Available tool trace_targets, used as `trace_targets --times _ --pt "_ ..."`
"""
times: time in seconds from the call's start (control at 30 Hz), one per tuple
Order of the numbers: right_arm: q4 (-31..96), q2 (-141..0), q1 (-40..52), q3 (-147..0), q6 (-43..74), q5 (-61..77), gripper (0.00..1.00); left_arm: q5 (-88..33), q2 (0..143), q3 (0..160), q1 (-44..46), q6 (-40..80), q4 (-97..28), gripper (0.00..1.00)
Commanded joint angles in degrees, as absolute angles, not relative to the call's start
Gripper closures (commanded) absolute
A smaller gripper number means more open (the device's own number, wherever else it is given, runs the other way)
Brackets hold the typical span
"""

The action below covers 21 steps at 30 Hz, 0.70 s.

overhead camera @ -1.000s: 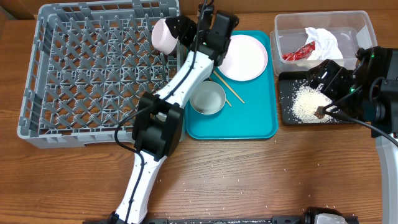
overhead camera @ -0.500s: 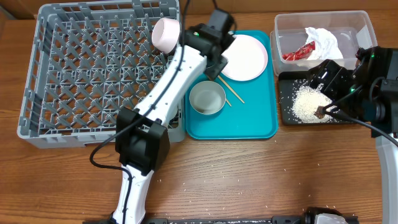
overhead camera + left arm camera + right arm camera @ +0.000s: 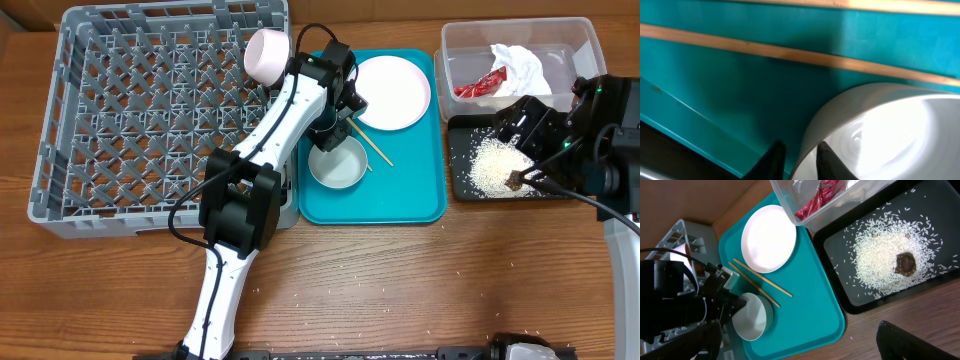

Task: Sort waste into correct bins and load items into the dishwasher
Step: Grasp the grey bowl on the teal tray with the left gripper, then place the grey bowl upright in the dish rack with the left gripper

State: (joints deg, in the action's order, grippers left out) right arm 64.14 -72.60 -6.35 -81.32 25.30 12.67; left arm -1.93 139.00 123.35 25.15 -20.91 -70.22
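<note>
Whitish-grey bowl (image 3: 338, 167): round, smooth, glossy, pale inside with bright glare, empty. Stands upright on the teal tray (image 3: 405, 195), in its left half, toward the near edge. Gripped at the far side of the rim by the left gripper (image 3: 800, 162): nearly closed, one dark finger (image 3: 774, 159) outside the wall, the other inside, only the thin wall between.

Seen only from the left wrist: that pinch, close up, plus two chopsticks (image 3: 790, 54) lying flat on the tray just beyond the bowl. Seen only from overhead: the whole left arm (image 3: 285, 120) stretched across the tray's left edge, hiding the pinch itself.

Further along the tray, at its far right corner: pale pink plate (image 3: 395, 92), flat, bare. Off the tray's left side: large grey dish rack (image 3: 150, 130), with a pink bowl (image 3: 267, 55) tipped on its side at the corner nearest the tray.

Off the tray's right side: black tray (image 3: 458, 185) bearing a heap of white rice (image 3: 493, 165) and a brown lump (image 3: 905, 263). Behind that: clear tub (image 3: 460, 42) holding a crumpled napkin (image 3: 520, 65) and a red wrapper (image 3: 478, 88). Above the black tray: right gripper (image 3: 799, 330), spread wide, nothing held. Told from overhead and from the right wrist view, fingers at its lower corners.
</note>
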Motion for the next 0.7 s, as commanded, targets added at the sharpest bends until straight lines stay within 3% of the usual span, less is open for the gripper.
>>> trace_targets --times 0.0,0.43,0.6,0.67 --pt "64.0 -72.2 -6.5 -81.7 25.3 12.4 0.00 -2.5 139.3 123.5 25.5 -19.0 -70.5 0.92" --pt "64.0 -72.2 -6.5 -81.7 25.3 12.4 0.00 -6.2 127.1 139.7 21.3 -11.3 -80.3 0.96" --pt "64.0 -72.2 -6.5 -81.7 25.3 12.4 0.00 44.2 123.4 139.8 18.6 17.0 -81.6 0.96" --pt "64.0 -72.2 -6.5 -81.7 25.3 12.4 0.00 54.0 124.5 138.8 18.6 21.3 -82.7 0.96"
